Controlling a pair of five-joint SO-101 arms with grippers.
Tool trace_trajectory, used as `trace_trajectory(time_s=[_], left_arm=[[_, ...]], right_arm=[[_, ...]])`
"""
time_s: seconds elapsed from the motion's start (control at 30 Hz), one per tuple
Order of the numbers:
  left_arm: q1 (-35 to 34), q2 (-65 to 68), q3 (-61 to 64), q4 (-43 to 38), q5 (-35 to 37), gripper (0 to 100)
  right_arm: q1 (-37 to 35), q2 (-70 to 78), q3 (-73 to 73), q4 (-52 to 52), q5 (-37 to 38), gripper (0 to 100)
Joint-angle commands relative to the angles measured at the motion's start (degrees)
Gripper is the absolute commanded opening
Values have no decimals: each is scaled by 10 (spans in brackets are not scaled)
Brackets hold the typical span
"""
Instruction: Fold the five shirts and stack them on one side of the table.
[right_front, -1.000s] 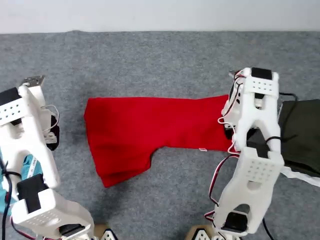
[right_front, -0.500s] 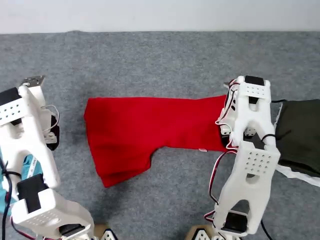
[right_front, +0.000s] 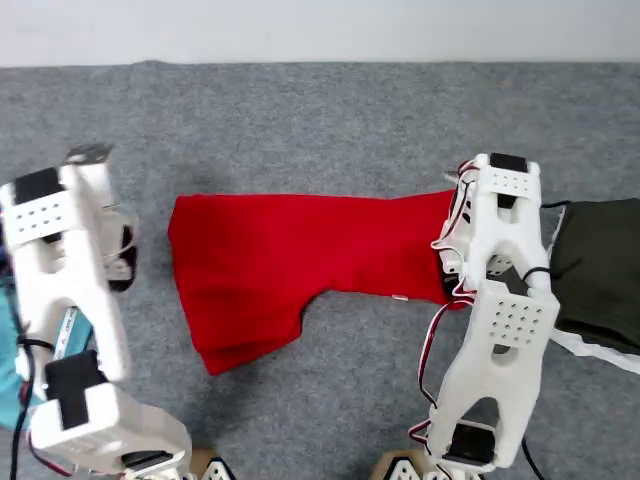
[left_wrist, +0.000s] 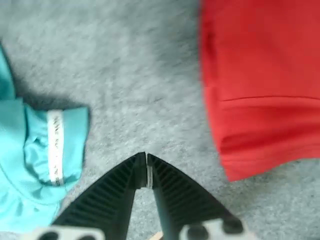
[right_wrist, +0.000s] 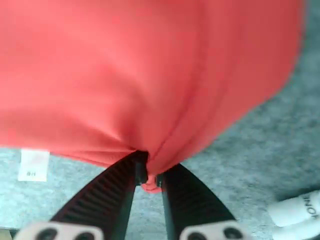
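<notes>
A red shirt (right_front: 290, 265) lies folded lengthwise across the middle of the grey table, one sleeve pointing toward the near edge. My right gripper (right_wrist: 147, 176) is shut on the red shirt's (right_wrist: 150, 75) edge, at its right end in the high view (right_front: 458, 285). My left gripper (left_wrist: 146, 170) is shut with nothing in it, low over bare carpet between a teal shirt (left_wrist: 35, 160) and the red shirt's (left_wrist: 260, 85) left end. In the high view the left arm (right_front: 65, 270) stands left of the red shirt.
A dark green shirt (right_front: 598, 270) over a white one (right_front: 595, 352) lies at the right edge, behind the right arm (right_front: 500, 310). The teal shirt (right_front: 12, 350) shows at the left edge. Grey carpet (right_front: 320, 130) covers the table.
The left arm has swung to the right, toward the red shirt's left end. The right arm shifted slightly left a second ago and has since come down, its gripper closing on the shirt.
</notes>
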Motion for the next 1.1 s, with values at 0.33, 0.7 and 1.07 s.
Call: trace_trajectory(time_s=[0.33,0.7,1.07], left_arm=[[99,104,16,17,-220,9],[172,114,21,16,-261,123],[241,114,101,-5,-268,124]], right_arm=[[30,-73,-13,27,15,10],[39,-68,-13,29,13,10],[39,-68,-13,29,12,10]])
